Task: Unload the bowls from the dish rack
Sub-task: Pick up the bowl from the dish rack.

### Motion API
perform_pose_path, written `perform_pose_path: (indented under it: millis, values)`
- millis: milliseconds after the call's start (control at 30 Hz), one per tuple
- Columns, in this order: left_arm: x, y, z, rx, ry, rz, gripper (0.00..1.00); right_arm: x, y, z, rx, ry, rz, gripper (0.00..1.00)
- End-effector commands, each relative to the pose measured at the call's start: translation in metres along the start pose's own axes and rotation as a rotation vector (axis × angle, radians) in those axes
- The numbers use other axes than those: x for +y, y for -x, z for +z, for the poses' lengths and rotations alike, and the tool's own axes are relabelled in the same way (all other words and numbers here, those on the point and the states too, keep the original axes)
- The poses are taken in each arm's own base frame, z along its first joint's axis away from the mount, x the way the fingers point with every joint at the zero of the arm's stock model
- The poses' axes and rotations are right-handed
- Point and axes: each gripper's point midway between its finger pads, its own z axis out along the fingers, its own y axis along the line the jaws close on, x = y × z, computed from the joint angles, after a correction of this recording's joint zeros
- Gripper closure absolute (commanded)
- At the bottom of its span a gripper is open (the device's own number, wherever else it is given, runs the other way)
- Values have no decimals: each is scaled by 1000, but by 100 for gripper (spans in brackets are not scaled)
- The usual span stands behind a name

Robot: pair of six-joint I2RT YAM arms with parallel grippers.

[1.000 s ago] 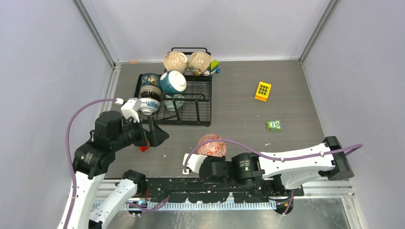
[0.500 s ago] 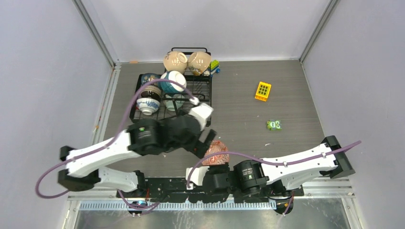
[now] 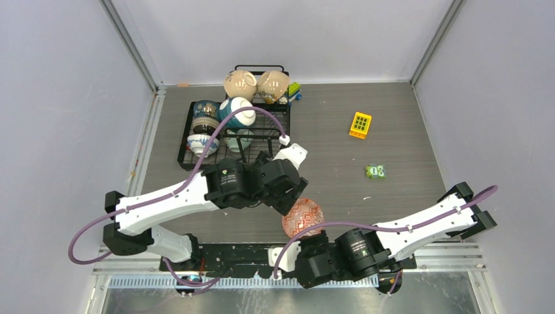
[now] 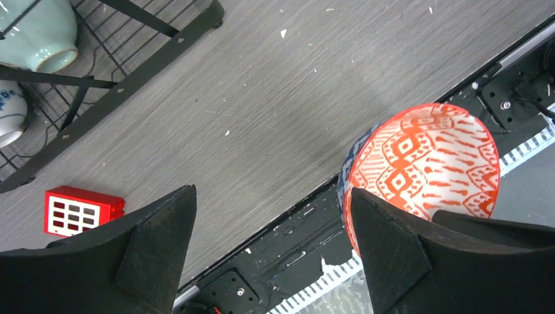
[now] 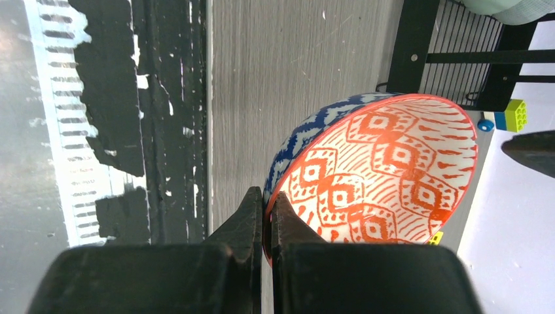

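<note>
My right jaws are clamped on the rim of the red-patterned bowl (image 5: 386, 176), holding it tilted at the table's (image 3: 340, 131) 6 o'clock edge. A second ago it was farther up the table, nearer the dish rack (image 3: 269, 124). My left arm was then out at 9 o'clock by the blue-and-white bowl (image 3: 201, 142) and has since swung across. Its jaws now stand wide and empty, just at 11 o'clock of the red bowl. The teal bowl (image 3: 237, 111) and the rest are still racked at 11 o'clock.
</note>
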Motion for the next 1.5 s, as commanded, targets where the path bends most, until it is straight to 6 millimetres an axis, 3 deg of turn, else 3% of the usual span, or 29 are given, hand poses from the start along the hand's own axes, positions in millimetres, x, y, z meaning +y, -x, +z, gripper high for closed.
perform_pose_path:
  millis: [0, 167, 400, 600, 1467]
  values:
    - [-6, -7, -5, 30, -32, -17, 14, -17, 4, -14, -24, -46, -3, 99]
    - [-12, -17, -1, 63, -54, -27, 23, -15, 3, -11, -12, -46, -17, 99]
    - [-34, -27, 4, 99, -91, 17, 25, -11, 6, -7, -7, -38, -34, 99]
    - [-41, -31, 9, 108, -98, 20, 26, -8, 8, -6, -6, -24, -27, 99]
    - [-51, -47, 31, 179, -63, 8, 76, -6, 12, -7, -14, -17, -21, 99]
